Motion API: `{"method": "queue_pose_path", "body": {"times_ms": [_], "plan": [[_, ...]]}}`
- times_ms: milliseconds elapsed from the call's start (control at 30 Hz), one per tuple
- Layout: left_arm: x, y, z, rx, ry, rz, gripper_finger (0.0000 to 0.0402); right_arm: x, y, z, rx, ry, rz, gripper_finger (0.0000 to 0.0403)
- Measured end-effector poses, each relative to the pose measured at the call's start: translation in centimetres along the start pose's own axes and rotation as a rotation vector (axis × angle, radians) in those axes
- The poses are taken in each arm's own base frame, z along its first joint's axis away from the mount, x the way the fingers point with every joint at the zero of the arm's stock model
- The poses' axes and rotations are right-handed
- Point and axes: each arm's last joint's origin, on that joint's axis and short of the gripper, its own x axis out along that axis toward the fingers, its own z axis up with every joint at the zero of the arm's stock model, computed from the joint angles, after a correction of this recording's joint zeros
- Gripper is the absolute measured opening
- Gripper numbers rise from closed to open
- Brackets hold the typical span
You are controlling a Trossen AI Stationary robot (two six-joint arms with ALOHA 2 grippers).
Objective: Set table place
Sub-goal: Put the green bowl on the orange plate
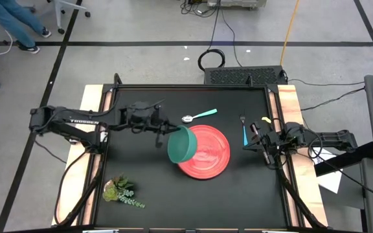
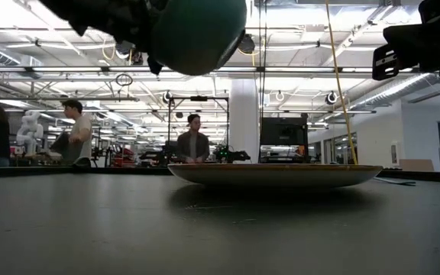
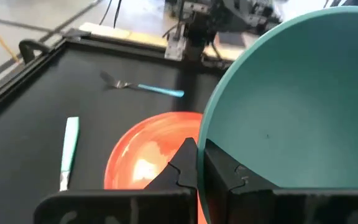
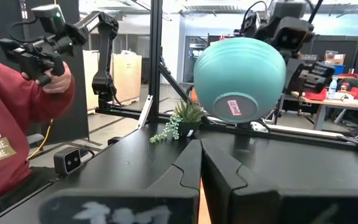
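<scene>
Black tabletop point(image 1: 141, 168) is carrying your red plate point(image 1: 209, 152), with the spoon point(image 1: 199, 116) and fork point(image 1: 243, 129) lying beyond and beside it. Your left gripper point(image 3: 199, 163) is pinching the tilted teal bowl point(image 1: 181, 145) by its rim, aloft over the plate's left edge; released from there, it could roll off. Your right gripper point(image 4: 200, 165), fingers pressed together, is waiting beside the fork. Only the right wrist view is showing you the bowl's labelled underside point(image 4: 234, 107).

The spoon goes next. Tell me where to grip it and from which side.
Grip the spoon at mid-handle, from straight above, fingers across its width. It lies flat on the table, handle slanting away from the red plate, with bare tabletop on either side for the fingertips.
</scene>
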Motion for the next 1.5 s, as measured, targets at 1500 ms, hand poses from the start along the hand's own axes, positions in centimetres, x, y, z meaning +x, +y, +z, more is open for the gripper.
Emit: {"method": "queue_pose_path", "body": {"times_ms": [1500], "plan": [[14.0,3.7,4.5,-0.030,0.659,-0.075,0.0005,0.2,-0.2,-0.1,0.005,0.015,-0.049,0.0000]]}}
